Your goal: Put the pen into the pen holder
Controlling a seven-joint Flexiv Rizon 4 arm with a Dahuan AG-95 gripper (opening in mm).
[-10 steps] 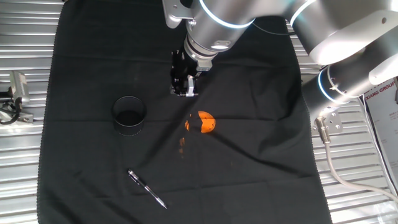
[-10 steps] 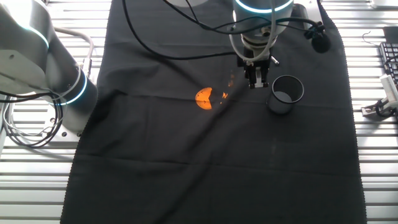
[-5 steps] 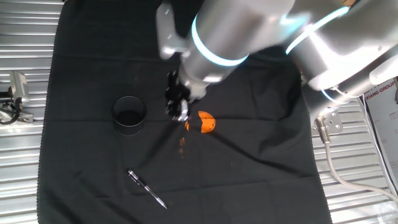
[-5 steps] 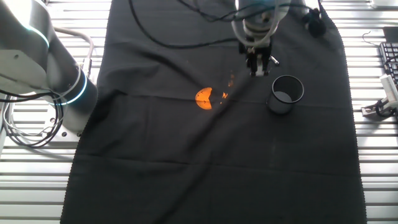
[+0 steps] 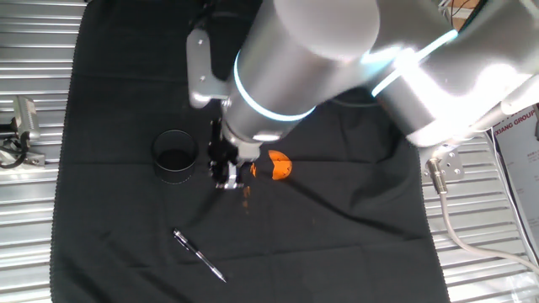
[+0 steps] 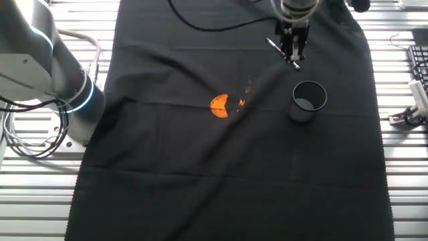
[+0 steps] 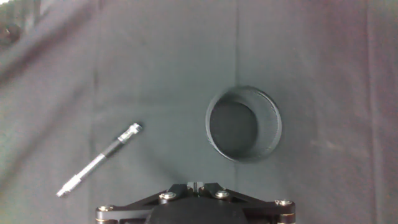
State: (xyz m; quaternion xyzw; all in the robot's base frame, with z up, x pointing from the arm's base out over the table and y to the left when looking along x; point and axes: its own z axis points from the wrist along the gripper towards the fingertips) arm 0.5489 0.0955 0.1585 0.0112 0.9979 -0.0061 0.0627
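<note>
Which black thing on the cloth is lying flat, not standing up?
The pen. It is long and thin with silver ends and lies flat on the cloth. The pen holder stands upright, round and open on top.

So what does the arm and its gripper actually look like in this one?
The arm is glossy silver-grey, built of fat rounded segments with glowing light-blue rings at the joints. The gripper is small and black with metal parts. Black cables trail from the wrist.

Robotics lab: ribbed metal bench (image 5: 25,244), black cloth (image 6: 200,187), loose cables (image 6: 27,144) lower left, keyboard (image 6: 420,63) at right edge.
</note>
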